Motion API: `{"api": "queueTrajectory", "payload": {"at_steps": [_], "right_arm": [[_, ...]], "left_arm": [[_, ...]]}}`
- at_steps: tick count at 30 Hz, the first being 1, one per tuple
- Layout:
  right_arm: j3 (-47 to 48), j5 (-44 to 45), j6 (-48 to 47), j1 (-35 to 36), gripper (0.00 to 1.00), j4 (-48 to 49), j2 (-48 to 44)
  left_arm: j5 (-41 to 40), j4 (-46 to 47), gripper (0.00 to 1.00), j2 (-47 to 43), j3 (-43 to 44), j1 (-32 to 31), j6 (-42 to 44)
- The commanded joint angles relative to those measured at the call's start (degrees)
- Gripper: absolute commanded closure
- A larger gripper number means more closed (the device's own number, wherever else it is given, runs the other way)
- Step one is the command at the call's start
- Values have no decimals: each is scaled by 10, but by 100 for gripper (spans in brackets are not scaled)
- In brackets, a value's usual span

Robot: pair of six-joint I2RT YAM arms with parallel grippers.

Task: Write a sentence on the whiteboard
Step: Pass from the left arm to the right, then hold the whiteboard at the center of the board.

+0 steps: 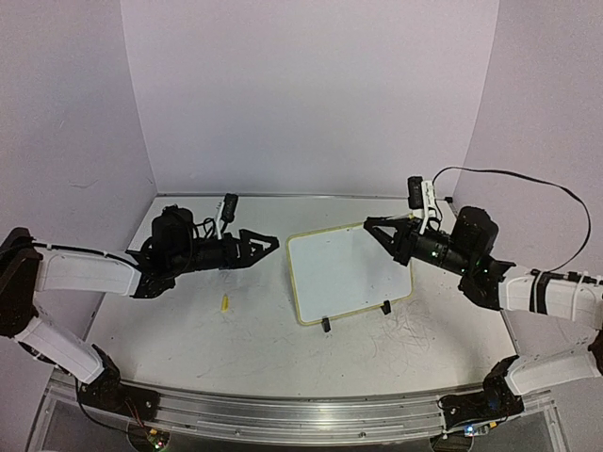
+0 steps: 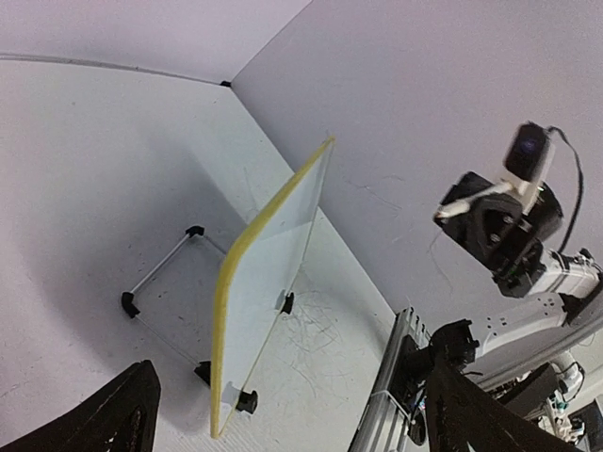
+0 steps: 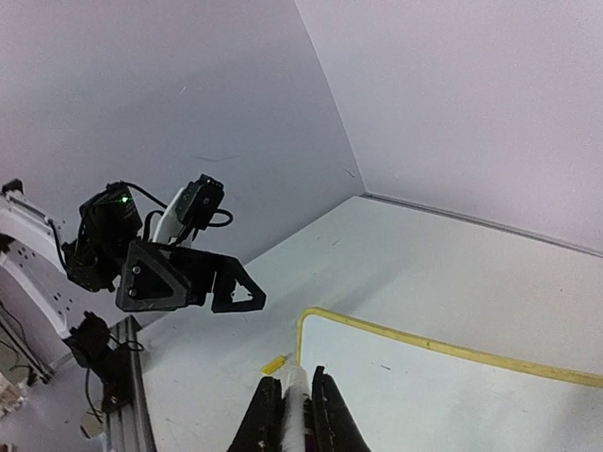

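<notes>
The whiteboard (image 1: 349, 273) stands tilted on two black clip feet at mid-table, its yellow-green rim edge-on in the left wrist view (image 2: 268, 282). Its face (image 3: 452, 395) is bare white; no sentence is on it. My right gripper (image 1: 372, 228) hovers by the board's upper right part, shut on a white marker (image 3: 294, 395) whose tip pokes out between the fingers (image 3: 268, 414). A small yellow cap (image 1: 225, 302) lies on the table left of the board (image 3: 274, 363). My left gripper (image 1: 268, 243) stands open and empty just left of the board's top corner (image 2: 292, 377).
A wire stand with black feet (image 2: 160, 278) sits behind the board. Grey scribble marks (image 1: 405, 330) cover the tabletop in front of it. An aluminium rail (image 1: 301, 414) runs along the near edge, and purple-grey walls close in the back and sides.
</notes>
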Motion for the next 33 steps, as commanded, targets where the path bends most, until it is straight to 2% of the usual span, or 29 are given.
{"api": "queueTrajectory", "payload": {"at_steps": [1,5,11,20,25,33], "right_arm": [[8,126,-119,55,100,34,-22],[9,208,-175,108,100,31,-7],[40,250,-231,173,100,25,57],[77,268,-224,192,100,40,146],[110,298,-230,204,100,26,187],[129,325,-253,219,100,24,218]], "left_arm": [[-4,21,2,57,47,2,-10],[18,48,7,104,69,2,-12],[50,83,22,148,94,8,-6],[94,127,49,194,116,18,-14],[91,129,62,197,116,25,0],[97,138,75,213,118,26,6]]}}
